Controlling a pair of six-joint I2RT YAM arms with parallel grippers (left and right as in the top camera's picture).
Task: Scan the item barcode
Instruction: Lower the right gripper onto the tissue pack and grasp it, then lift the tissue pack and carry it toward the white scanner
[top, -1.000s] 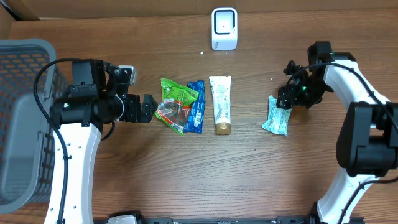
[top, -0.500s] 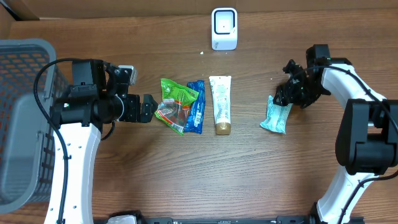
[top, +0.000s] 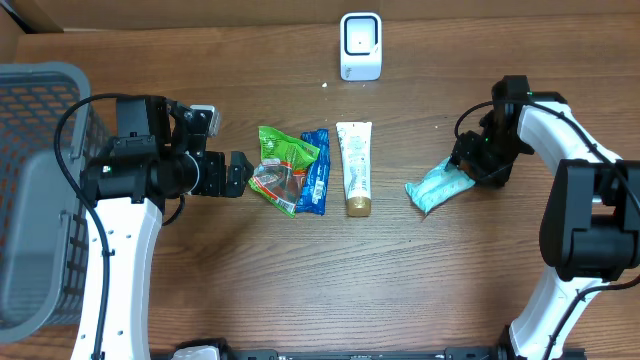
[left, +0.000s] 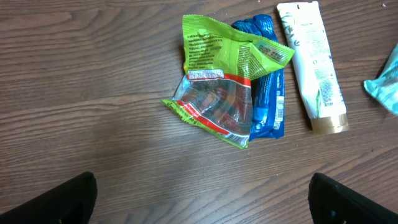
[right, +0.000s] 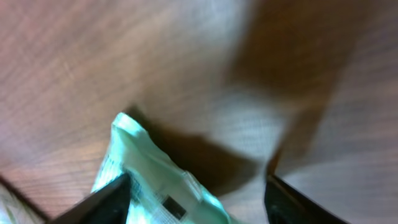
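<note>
I'm watching the left side first: the left gripper (top: 238, 175) is still hovering just beside the green snack bag (top: 283, 150), jaws spread wide with nothing between them, exactly as 1 second ago. The middle row isn't shifting either. Over on the right, things are changing: the teal pouch (top: 438, 185), my item to scan, is no longer lying upright on the table (top: 250, 270). It's now slanting, its lower end swung out left toward the tube (top: 354, 165), its upper end under the right gripper (top: 470, 163), which has dropped slightly. In the blurred wrist view, I'm seeing those jaws standing apart, the pouch's end between them against 1 finger (right: 106, 202), clear of the other.

Counting across: 1 grey basket (top: 40, 75) at the far left, 1 green snack bag, 1 blue pack (top: 318, 175) touching it, 1 white tube with a gold cap, 1 white scanner (top: 360, 45) at the back edge, well apart from the 1 teal pouch.
</note>
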